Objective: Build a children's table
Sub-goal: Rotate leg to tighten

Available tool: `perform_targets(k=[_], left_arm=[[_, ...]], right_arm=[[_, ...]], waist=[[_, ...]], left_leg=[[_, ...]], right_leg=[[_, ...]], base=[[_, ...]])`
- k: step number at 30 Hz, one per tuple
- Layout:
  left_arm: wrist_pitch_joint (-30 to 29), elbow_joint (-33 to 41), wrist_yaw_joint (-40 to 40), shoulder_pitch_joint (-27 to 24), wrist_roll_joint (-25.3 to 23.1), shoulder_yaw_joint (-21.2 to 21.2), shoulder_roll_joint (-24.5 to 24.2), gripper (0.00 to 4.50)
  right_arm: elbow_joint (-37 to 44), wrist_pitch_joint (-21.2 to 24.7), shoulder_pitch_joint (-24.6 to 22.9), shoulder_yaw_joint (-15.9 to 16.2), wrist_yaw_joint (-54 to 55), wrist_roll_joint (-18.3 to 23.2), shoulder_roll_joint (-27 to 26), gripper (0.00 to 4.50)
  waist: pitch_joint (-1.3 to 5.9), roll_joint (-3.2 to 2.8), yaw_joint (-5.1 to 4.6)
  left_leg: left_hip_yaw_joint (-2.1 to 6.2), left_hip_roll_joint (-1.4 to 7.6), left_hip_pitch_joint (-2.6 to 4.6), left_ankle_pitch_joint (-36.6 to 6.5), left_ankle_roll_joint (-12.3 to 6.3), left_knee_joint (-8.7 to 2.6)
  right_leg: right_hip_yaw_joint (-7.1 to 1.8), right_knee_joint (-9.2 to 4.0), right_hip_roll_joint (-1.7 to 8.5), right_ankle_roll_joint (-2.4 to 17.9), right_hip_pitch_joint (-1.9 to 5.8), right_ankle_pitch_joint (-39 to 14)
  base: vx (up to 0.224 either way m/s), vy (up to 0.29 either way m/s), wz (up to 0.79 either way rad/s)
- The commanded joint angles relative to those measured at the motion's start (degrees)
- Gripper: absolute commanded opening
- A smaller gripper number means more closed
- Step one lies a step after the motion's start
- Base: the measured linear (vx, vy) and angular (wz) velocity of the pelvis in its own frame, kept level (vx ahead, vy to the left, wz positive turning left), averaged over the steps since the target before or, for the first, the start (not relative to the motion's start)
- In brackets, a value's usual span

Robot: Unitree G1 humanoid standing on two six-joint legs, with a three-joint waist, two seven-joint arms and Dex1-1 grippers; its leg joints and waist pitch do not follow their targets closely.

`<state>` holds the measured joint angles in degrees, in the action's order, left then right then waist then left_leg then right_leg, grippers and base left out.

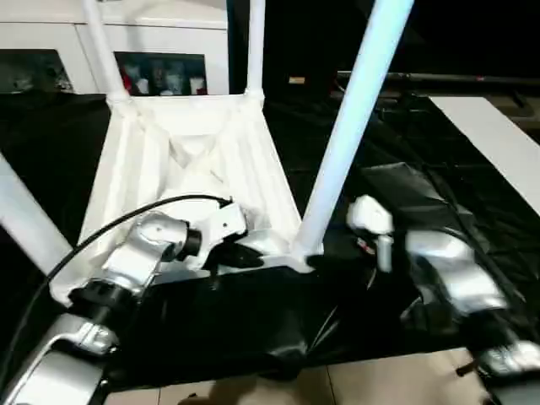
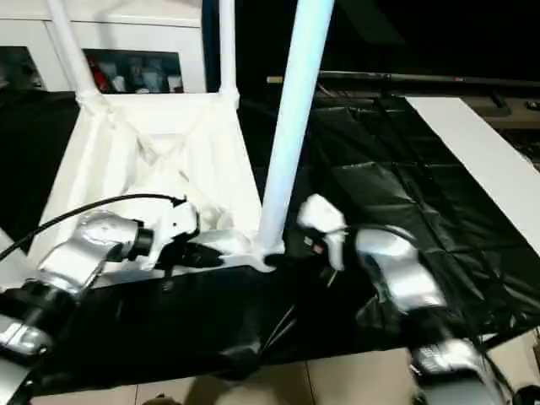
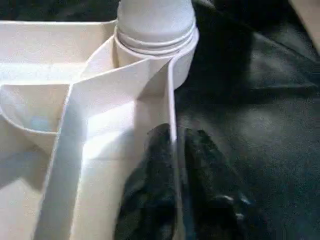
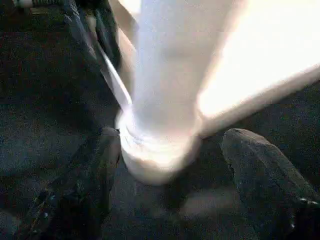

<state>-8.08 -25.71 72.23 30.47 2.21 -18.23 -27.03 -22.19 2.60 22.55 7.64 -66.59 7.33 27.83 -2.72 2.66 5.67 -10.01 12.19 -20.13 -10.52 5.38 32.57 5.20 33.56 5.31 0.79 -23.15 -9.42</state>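
We judge the upturned tabletop [image 1: 190, 160] on the black-covered worktop [image 1: 439, 211] light, stiff, slippery — best held by its rim, where our left gripper [image 3: 172, 165] pinches, right gripper [image 4: 170, 165] spread around the near-corner leg [image 1: 350, 126].

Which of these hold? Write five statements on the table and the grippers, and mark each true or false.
1. The tabletop lies upside down, ribs facing up. True.
2. The right gripper is shut on a leg. False: its fingers stand open on either side of the leg's base.
3. The near leg stands in its corner socket. True.
4. The tabletop rests on bare wood. False: it lies on a black sheet.
5. The left gripper is at the tabletop's far edge. False: it is at the near rim, close to that socket.
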Motion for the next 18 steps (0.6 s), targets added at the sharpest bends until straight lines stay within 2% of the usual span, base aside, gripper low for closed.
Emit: perform_targets(k=[1,2,4,5,7,8,10,13,14,15,16,17,18], left_arm=[[0.8,3.5,1.2,-1.1,1.5,0.0,0.0,0.94],[1.0,5.1,0.6,-1.9,2.3,1.0,0.0,0.94],[-0.8,11.3,-3.2,-4.8,7.3,6.3,1.5,1.04],[-0.8,11.3,-3.2,-4.8,7.3,6.3,1.5,1.13],[-5.1,18.8,-7.8,-8.6,10.6,10.5,2.7,1.13],[-6.5,21.1,-10.5,-10.2,11.0,11.9,3.7,1.13],[-8.9,25.1,-17.2,-13.4,10.5,14.7,6.1,1.13],[-7.3,27.3,-24.0,-16.1,9.5,17.5,9.0,1.13],[-7.0,28.2,-26.0,-17.1,9.2,18.4,9.7,1.13],[-7.3,30.0,-29.8,-18.2,7.8,19.8,11.2,1.13],[-6.7,32.2,-35.1,-19.6,4.9,21.4,13.1,1.13],[-9.2,35.3,-42.6,-21.3,1.0,23.5,15.7,1.13],[-9.2,35.3,-42.6,-21.3,1.0,23.5,15.7,1.13]], right_arm=[[3.5,1.8,-0.9,-2.0,-0.5,1.7,1.1,3.55],[5.2,2.9,-1.8,-2.8,-0.5,2.7,1.5,3.55],[12.0,7.8,-5.1,-5.5,0.4,6.5,2.3,3.55],[12.0,7.8,-5.1,-5.5,0.4,6.5,2.3,3.55],[18.3,12.0,-9.0,-7.1,1.8,9.2,2.3,3.55],[20.0,12.9,-10.4,-7.3,2.7,9.6,2.0,3.55],[23.3,14.5,-13.1,-7.3,6.1,9.8,1.2,3.55],[25.7,15.8,-15.2,-7.8,9.0,10.2,-0.5,3.55],[27.0,16.2,-16.2,-8.2,10.4,10.4,-1.2,3.55],[27.9,16.1,-17.1,-8.7,12.0,10.1,-2.1,3.55],[28.5,15.6,-17.8,-9.6,14.8,9.4,-3.6,3.55],[29.2,15.0,-18.3,-11.1,19.6,8.3,-6.0,3.55],[29.2,15.0,-18.3,-11.1,19.6,8.3,-6.0,3.55]], waist=[[3.84,-0.06,-0.14],[3.76,0.16,-0.21],[3.61,0.47,-0.14],[3.54,0.52,-0.21],[3.23,0.84,-0.26],[3.02,0.65,-0.43],[2.76,0.59,-0.64],[2.74,0.8,-1.05],[2.78,0.63,-1.01],[2.73,0.71,-1.07],[2.56,0.62,-1.21],[2.65,0.69,-1.56],[2.74,0.76,-1.64]], left_leg=[[-0.33,1.28,0.09,-7.8,-3.82,-3.21],[-0.35,1.26,0.04,-7.7,-4.29,-3.23],[-0.35,1.48,-0.05,-8.1,-4.48,-3.23],[-0.39,1.49,0.03,-8.5,-4.44,-3.24],[-0.32,1.58,-0.03,-10.8,-3.64,-3.38],[-0.29,1.58,-0.03,-11.8,-3.24,-3.51],[-0.25,1.49,-0.04,-14.0,-2.37,-3.61],[-0.16,1.03,0.05,-15.7,-1.99,-3.52],[-0.08,1.18,0.13,-15.8,-1.66,-3.52],[-0.06,1.29,0.07,-15.8,-1.58,-3.55],[0.05,1.15,-0.04,-16.6,-1.58,-3.66],[0.16,1.34,-0.18,-16.8,-1.17,-3.7],[0.19,1.4,-0.12,-16.4,-0.93,-3.67]], right_leg=[[-2.88,-2.15,2.72,13.4,3.54,-5.4],[-2.84,-2.22,2.73,13.3,3.53,-5.9],[-2.92,-2.24,3.04,13.4,3.6,-6.9],[-2.9,-2.36,2.92,13.3,3.45,-7.8],[-2.9,-2.83,3.01,11.7,3.34,-13.0],[-2.84,-3.13,2.86,10.8,3.09,-15.4],[-2.71,-3.89,2.76,8.6,2.91,-20.6],[-2.46,-4.91,2.5,5.1,2.43,-27.0],[-2.59,-4.96,2.48,4.3,2.36,-27.0],[-2.59,-4.97,2.43,4.1,2.32,-26.6],[-2.33,-5.16,2.3,3.4,2.25,-28.0],[-2.33,-5.2,2.26,2.7,2.26,-28.0],[-2.3,-5.12,2.26,2.6,2.24,-27.4]], base=[[0.0,0.0,0.0],[0.0,0.0,0.0],[0.0,0.0,0.0],[0.0,0.0,0.0],[0.0,0.0,0.0],[0.0,0.0,0.0],[0.0,0.0,0.0],[0.0,0.0,0.0],[0.0,0.0,0.0],[0.0,0.0,0.0],[0.0,0.0,0.0],[0.0,0.0,0.0],[0.0,0.0,0.0]])
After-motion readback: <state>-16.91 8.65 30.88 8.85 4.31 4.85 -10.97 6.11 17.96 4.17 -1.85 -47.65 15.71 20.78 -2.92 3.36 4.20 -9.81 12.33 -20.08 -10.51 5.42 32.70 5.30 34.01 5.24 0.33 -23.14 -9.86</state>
